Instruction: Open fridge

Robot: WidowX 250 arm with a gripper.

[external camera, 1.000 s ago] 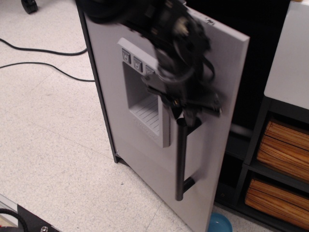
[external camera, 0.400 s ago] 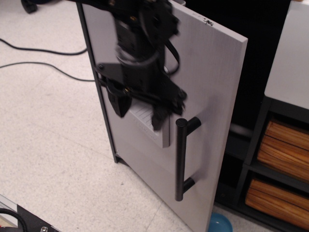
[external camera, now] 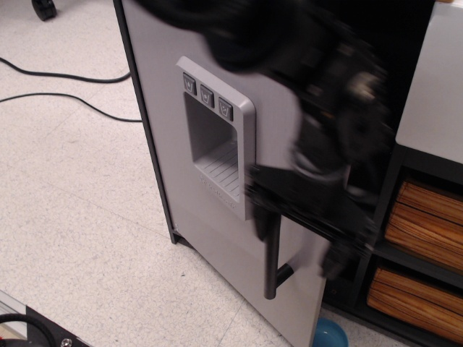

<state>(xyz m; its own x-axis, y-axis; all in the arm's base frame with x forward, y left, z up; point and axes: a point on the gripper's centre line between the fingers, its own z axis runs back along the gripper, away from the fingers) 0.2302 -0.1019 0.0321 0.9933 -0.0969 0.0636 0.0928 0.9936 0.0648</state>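
A: Entry, near to far. Closest to the lens, the robot arm sweeps across the upper right, heavily motion-blurred. Its pincer [external camera: 304, 210] hangs in front of the top of the handle [external camera: 272, 264].

B: Pincer state?

A: Open. The blur smears the jaws, but they are spread, not closed on the bar.

B: Fridge position?

A: The fridge [external camera: 181, 188] stands on the floor at frame centre, grey door facing us, dispenser panel [external camera: 215, 148] with three buttons upper left of the handle. The door's right edge is hidden behind the arm.

B: Progress?

A: My judgement: not finished. Dark space shows right of the door, so it may be partly swung out, but I can't confirm. Pulling it clearly wide remains.

B: Surroundings?

A: Speckled pale floor tiles [external camera: 79, 217] with black cables [external camera: 65, 97] at left. A blue bowl [external camera: 329, 334] by the door's bottom corner. Behind, right: dark shelf unit [external camera: 383, 210] holding brown wood-grain panels, grey top surface above.
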